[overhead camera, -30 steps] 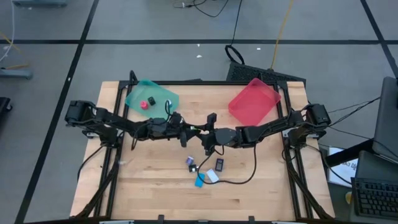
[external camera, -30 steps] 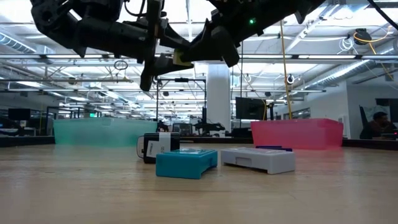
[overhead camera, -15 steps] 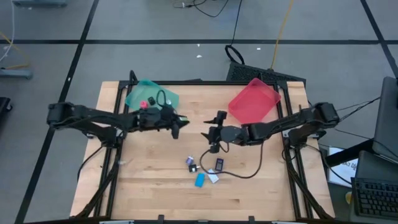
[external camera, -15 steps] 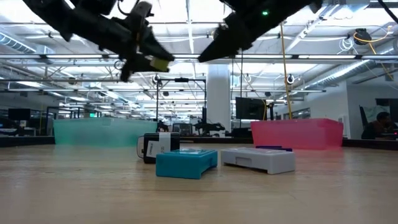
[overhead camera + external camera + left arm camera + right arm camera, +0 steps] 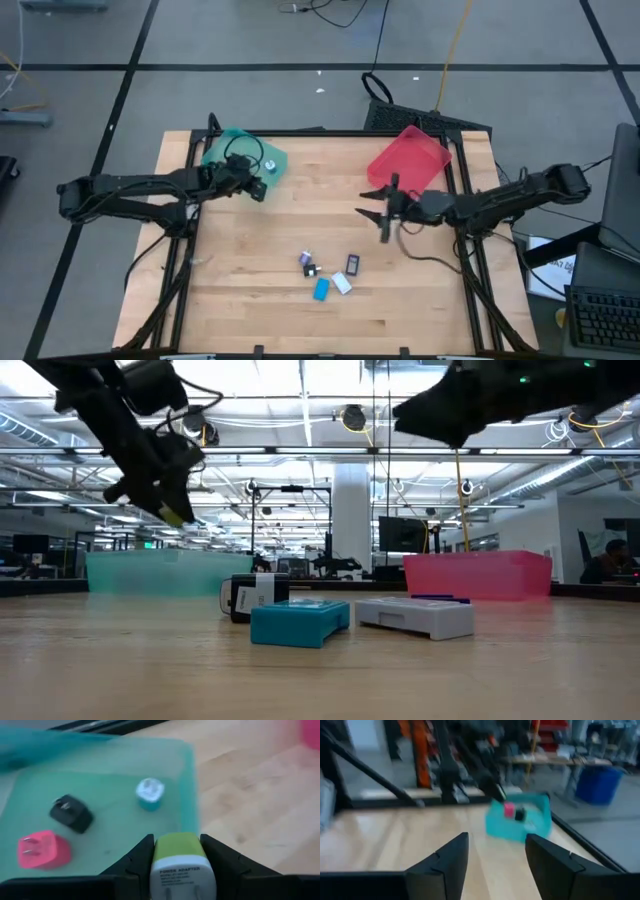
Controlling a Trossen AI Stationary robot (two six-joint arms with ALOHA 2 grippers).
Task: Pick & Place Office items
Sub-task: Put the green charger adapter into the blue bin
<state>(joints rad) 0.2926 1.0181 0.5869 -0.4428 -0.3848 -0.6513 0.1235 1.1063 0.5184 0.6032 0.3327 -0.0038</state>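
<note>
My left gripper (image 5: 257, 188) hovers at the near right rim of the teal tray (image 5: 240, 150), shut on a green and white power adapter (image 5: 182, 865). Inside the tray lie a pink plug (image 5: 42, 851), a black adapter (image 5: 72, 813) and a teal and white one (image 5: 150, 794). My right gripper (image 5: 384, 212) is open and empty, in the air just in front of the red tray (image 5: 408, 162). Several small office items lie flat on the table's near middle: a bright blue block (image 5: 321, 289), a white one (image 5: 342, 283), a dark blue one (image 5: 352, 264) and a purple and black piece (image 5: 307, 262). My left gripper pinches the adapter's two opposite sides (image 5: 159, 862) between its two fingers; the green end points away from the wrist. The fingers slant down toward the tray from the table's left. The adapter is lifted clear, above the tray's rim.
Bare wood lies between the two trays and around the cluster of pieces. A dark cable (image 5: 400, 255) trails from the right arm over the table. In the low view the blue block (image 5: 298, 622) and white block (image 5: 415, 615) stand in front of both trays.
Both grippers have parted from the table's middle. My left gripper has carried the green adapter toward the far left, up to the teal tray, and tipped downward. My right gripper has drawn back toward the right edge beside the red tray and rolled about its own line.
</note>
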